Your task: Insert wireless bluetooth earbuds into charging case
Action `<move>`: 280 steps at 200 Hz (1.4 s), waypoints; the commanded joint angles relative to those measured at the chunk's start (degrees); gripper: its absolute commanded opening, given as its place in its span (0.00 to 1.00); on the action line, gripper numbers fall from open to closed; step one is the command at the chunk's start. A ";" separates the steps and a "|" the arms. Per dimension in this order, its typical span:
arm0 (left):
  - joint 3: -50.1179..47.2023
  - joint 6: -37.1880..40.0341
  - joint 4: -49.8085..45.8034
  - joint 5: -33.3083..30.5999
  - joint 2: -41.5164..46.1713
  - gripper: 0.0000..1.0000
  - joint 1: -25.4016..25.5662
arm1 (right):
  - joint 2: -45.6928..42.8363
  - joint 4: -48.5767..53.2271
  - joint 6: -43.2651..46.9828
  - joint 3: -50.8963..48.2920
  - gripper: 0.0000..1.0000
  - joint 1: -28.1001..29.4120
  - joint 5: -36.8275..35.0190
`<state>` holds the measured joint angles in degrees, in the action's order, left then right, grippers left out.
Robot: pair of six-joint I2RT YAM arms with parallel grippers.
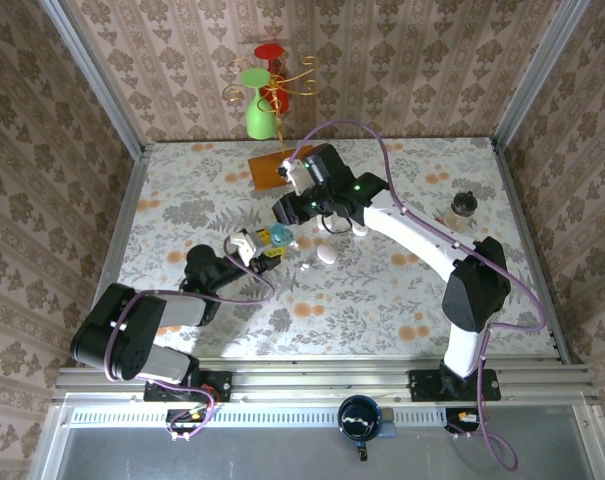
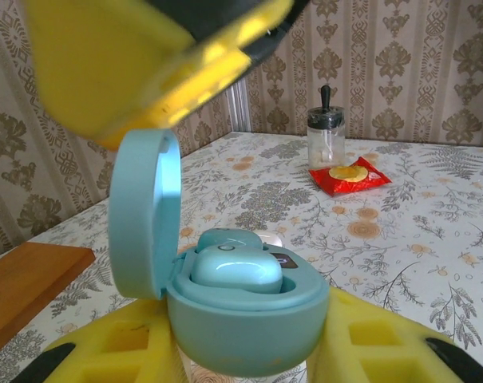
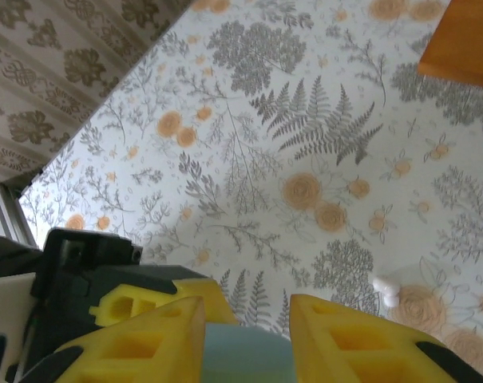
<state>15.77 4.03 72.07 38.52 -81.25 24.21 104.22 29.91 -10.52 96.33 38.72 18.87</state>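
Left gripper [image 1: 274,242] is clamping the pale blue charging case [image 2: 249,319] at its base, one yellow finger on each side. It is holding the case upright, just left of table centre in the top view.

The lid [image 2: 141,215] is standing open and upright at the case's 9 o'clock in the left wrist view.

One pale blue earbud [image 2: 235,270] is sitting in its well and looks fully down. A second pale blue hump [image 2: 225,238] is showing behind it at 12 o'clock. It's probably the other bud, but I can't confirm that it's seated.

Right gripper [image 3: 247,319] is hanging over the case with its fingers partly apart. A pale blue surface is showing in the gap at 6 o'clock in its wrist view. I can't tell whether it's pinching that or only straddling it, and I'm seeing no bud between the fingers.

On the table, a white pebble-shaped case [image 1: 325,254] is lying at 4 o'clock from the blue one. A tiny white piece [image 1: 307,266], likely a white bud, is lying just beside it.

My read on progress:
- **Blue set:** it's looking close to done. What's left is checking that the second bud is seated and closing the lid.
- **White set:** it's looking untouched.
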 commanded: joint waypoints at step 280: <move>8.21 -4.95 1.33 -9.69 3.39 0.22 4.97 | -6.91 -76.42 -72.06 -40.24 0.66 -9.14 32.94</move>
<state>21.63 -2.28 72.05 29.85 -78.63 28.53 95.44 -35.94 -74.35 57.10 29.76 49.01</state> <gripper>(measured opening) 0.339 0.678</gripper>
